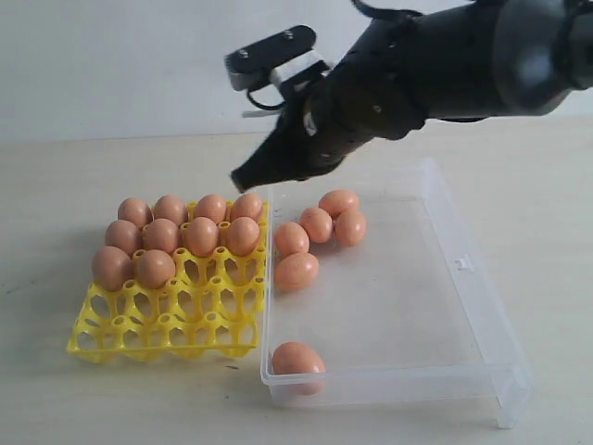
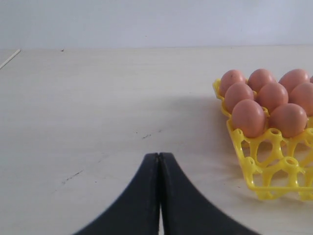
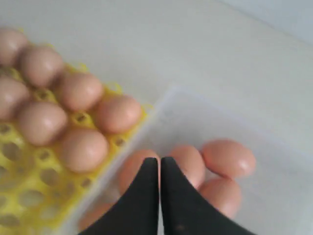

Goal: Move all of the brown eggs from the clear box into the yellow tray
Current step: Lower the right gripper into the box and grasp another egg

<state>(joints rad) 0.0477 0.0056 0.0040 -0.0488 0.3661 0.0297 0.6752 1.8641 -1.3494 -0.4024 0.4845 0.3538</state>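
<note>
Transparent colourless plastic makes up the largest thing before us, the shallow, low-walled rectangular clear box (image 1: 408, 306). Hard against its left wall sits the bright yellow tray (image 1: 185, 336), a square plastic lattice of cups. We count sixteen smooth, oval, orange-toned brown eggs (image 1: 200, 235). Ten fill the tray's two far rows and part of a third. Six lie loose in the box: four bunched at its far left, one a little nearer, and one alone in the near left corner against the wall. We judge them light and rigid but brittle, with a slick rounded shell that can squirt out of a pinch. We would take one from above, across its narrow waist, and squeeze gently. The egg lying slightly apart looks the easiest, since the bunched ones touch and leave little room for fingers. The black right gripper (image 1: 243, 178) hangs in the air over the far seam between tray and box, jaws pressed together and holding nothing. The bunch lies just below and beyond its tips. The left gripper (image 2: 159, 159), likewise closed and empty, hovers over bare table well apart from the tray.
</note>
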